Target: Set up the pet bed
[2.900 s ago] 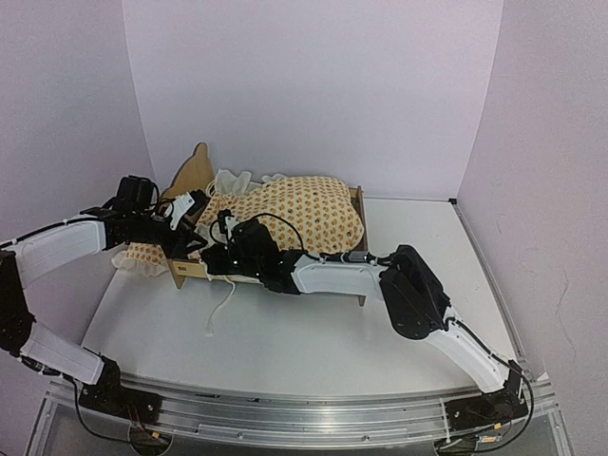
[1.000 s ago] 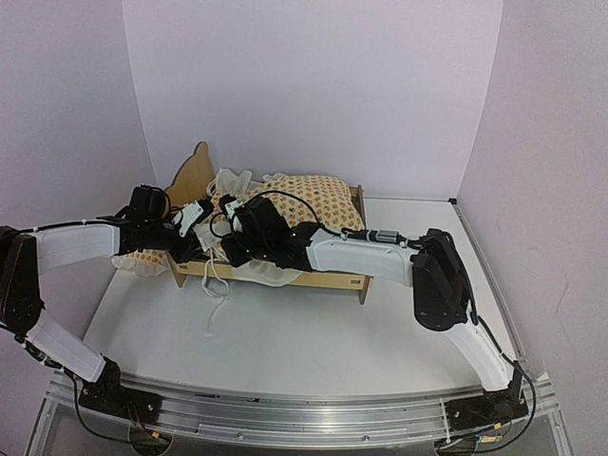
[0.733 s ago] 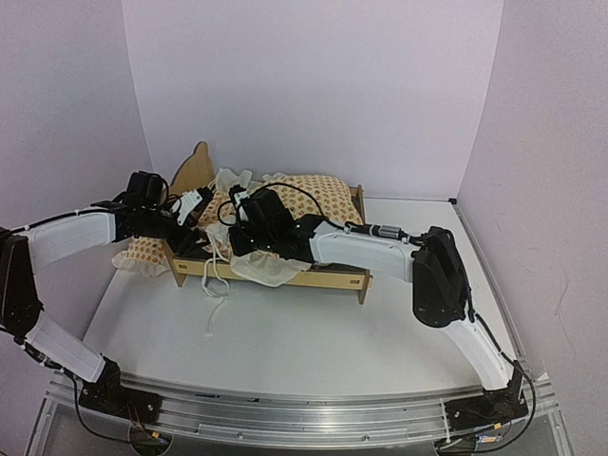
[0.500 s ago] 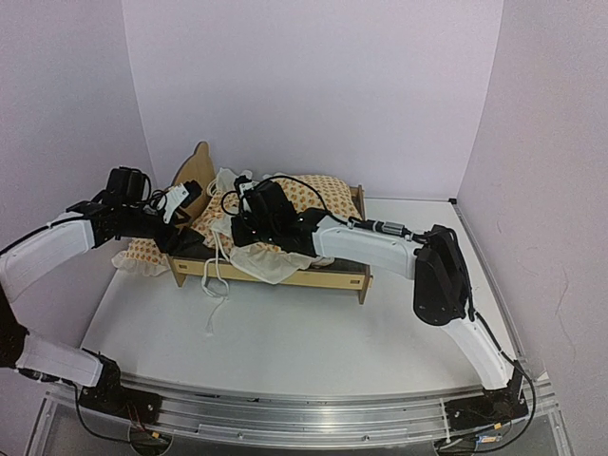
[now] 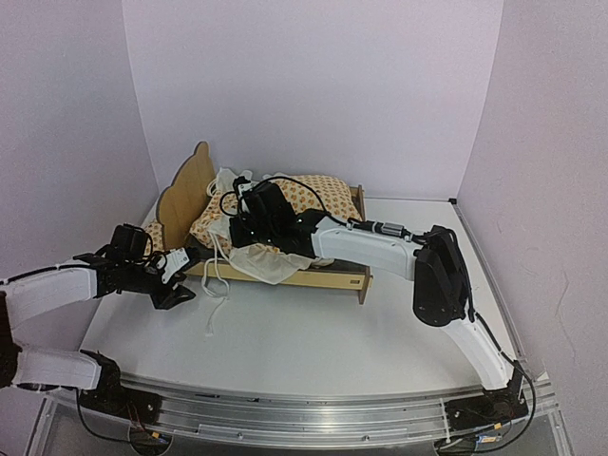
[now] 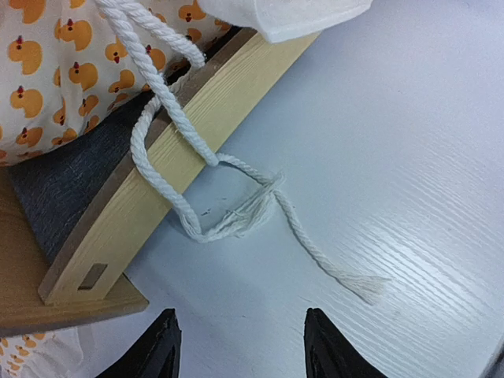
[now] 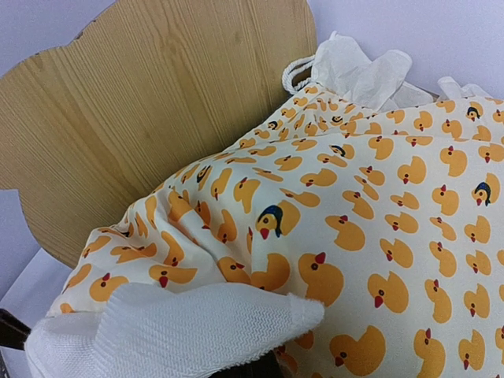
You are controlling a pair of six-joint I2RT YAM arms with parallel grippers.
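Note:
The pet bed [image 5: 328,275] is a light plywood frame with a scalloped headboard [image 5: 183,195] at the left; the headboard also shows in the right wrist view [image 7: 157,102]. The duck-print mattress cushion [image 5: 309,195] lies in the frame. My right gripper [image 5: 239,228] sits at the cushion's headboard end, shut on its bunched edge. White waffle fabric [image 7: 173,331] covers the jaws. My left gripper [image 6: 240,354] is open and empty, low over the table by the bed's front left corner [image 5: 176,285]. A white rope tie [image 6: 236,220] hangs over the side rail [image 6: 157,181].
The small ruffled pillow [image 5: 152,233] lies on the table left of the headboard. The cushion's white flap [image 5: 261,268] drapes over the front rail. The dark fabric base [image 6: 71,173] shows under the cushion. Purple walls enclose the back and sides.
My left arm has pulled back from the headboard end and dropped low over the table in front of the bed's left corner. My right gripper has carried the cushion edge up and away from the headboard.

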